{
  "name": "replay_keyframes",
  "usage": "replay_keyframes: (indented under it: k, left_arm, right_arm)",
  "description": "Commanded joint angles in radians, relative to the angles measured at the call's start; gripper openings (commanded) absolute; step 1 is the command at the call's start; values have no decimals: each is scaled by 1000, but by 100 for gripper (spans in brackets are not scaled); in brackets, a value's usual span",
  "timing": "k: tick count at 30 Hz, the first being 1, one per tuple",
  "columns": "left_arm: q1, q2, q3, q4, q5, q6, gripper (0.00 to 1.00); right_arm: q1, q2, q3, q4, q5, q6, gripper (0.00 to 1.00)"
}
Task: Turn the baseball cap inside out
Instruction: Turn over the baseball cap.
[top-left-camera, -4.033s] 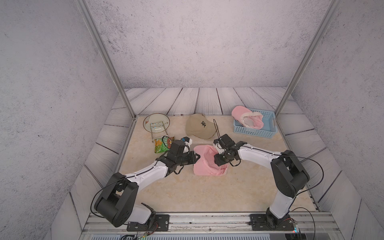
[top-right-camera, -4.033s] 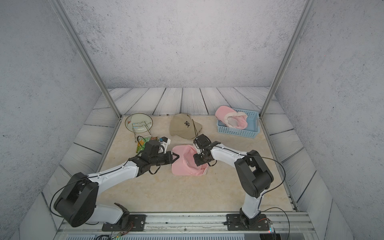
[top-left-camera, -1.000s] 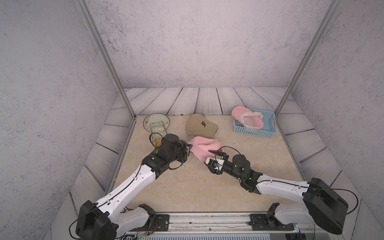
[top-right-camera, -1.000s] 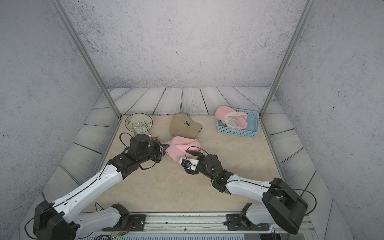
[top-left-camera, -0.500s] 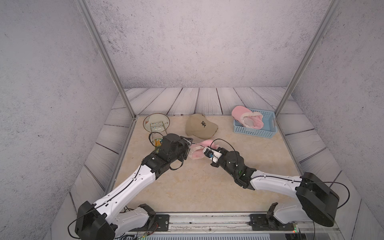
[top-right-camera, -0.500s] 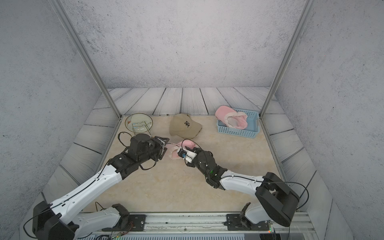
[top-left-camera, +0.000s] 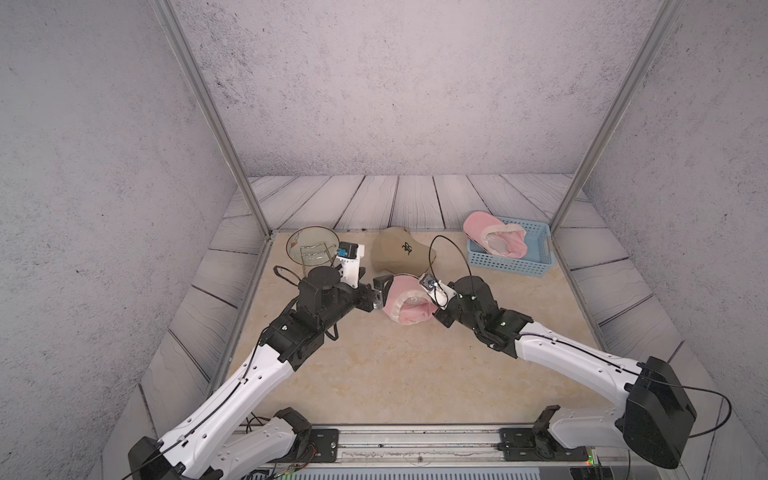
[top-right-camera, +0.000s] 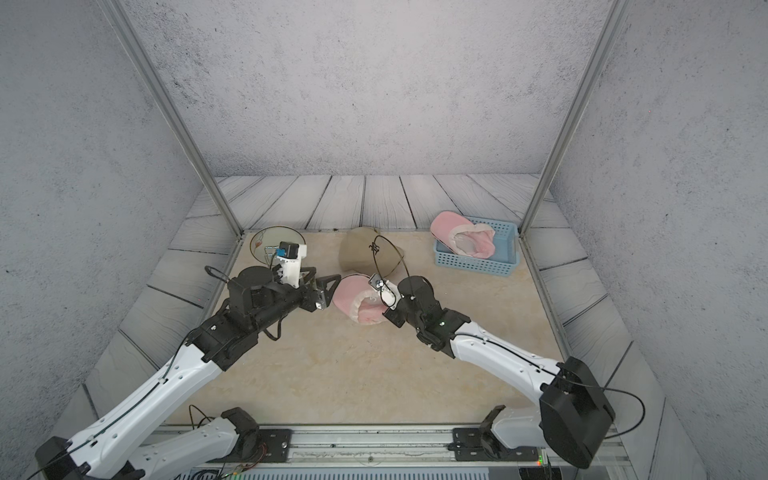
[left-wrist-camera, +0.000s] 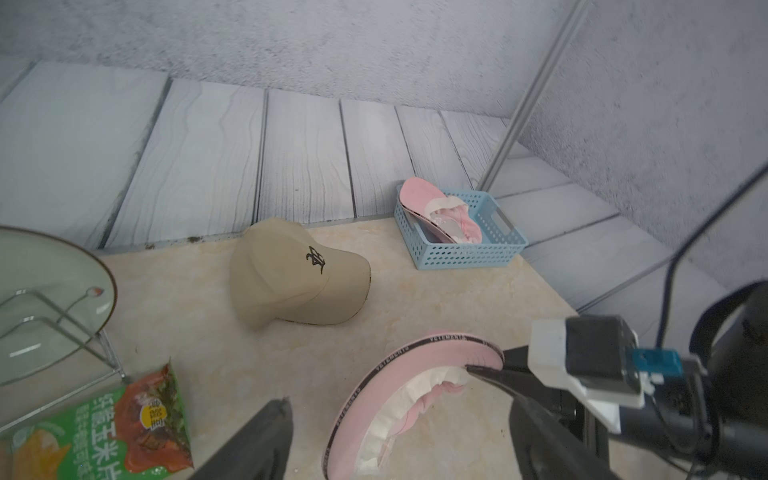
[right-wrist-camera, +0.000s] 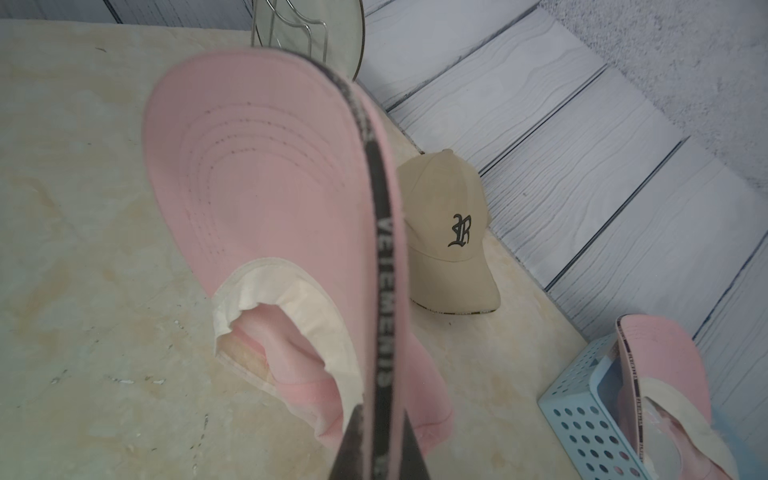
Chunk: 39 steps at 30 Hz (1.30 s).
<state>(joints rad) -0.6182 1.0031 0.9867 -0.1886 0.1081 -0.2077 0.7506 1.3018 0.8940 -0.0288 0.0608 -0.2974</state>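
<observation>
Pink cap (top-left-camera: 405, 301) brim was pinched by right gripper (right-wrist-camera: 380, 424), likely to expose the lining; left gripper (top-left-camera: 378, 293) was spread just beside the cap

Top views, pair: mounted high at the front, angled down toward the back wall (top-left-camera: 395, 104); both take in the whole table (top-left-camera: 374, 365).
Left wrist: low over the table, facing the back wall, middle range.
Right wrist: hard against the pink cap (right-wrist-camera: 257, 178), brim filling much of the frame.
Shared by all four: beige cap (left-wrist-camera: 299, 274), blue basket (left-wrist-camera: 465, 253), at the rear.
</observation>
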Motion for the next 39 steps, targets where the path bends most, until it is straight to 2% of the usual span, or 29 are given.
replay_keyframes:
  k: [1, 8, 11, 13, 15, 17, 20, 22, 26, 32, 36, 39]
  left_arm:
    - [6, 65, 25, -113, 98, 372, 91]
    - [40, 252, 81, -78, 322, 465, 87]
    - [40, 289, 71, -38, 416, 476, 83]
    - [40, 303, 54, -12, 484, 474, 76]
    - [40, 323, 49, 0, 557, 465, 64]
    - [40, 340, 62, -13, 587, 457, 44]
    - [40, 341, 95, -54, 544, 442, 0]
    - [42, 317, 114, -80, 502, 453, 0]
    - [54, 248, 107, -48, 502, 473, 0]
    - [71, 202, 172, -161, 552, 556, 0]
    - [82, 197, 212, -238, 586, 591, 0]
    - [87, 190, 217, -245, 590, 595, 0]
  right_arm:
    - [-18, -49, 49, -119, -158, 57, 0]
    - [-52, -84, 67, -186, -263, 73, 0]
    - [-56, -105, 71, -207, -291, 69, 0]
    - [-60, -113, 69, -210, -315, 69, 0]
    - [-66, -113, 71, -215, -342, 76, 0]
    - [-78, -107, 74, -221, -375, 85, 0]
    - [-118, -98, 72, -215, -471, 110, 0]
    - [-159, -88, 67, -205, -578, 133, 0]
    - [-207, -61, 54, -195, -699, 139, 13]
    - [-222, -8, 50, -235, -721, 99, 33]
    - [-226, 17, 38, -238, -731, 61, 41]
    - [-226, 25, 31, -233, -733, 41, 43]
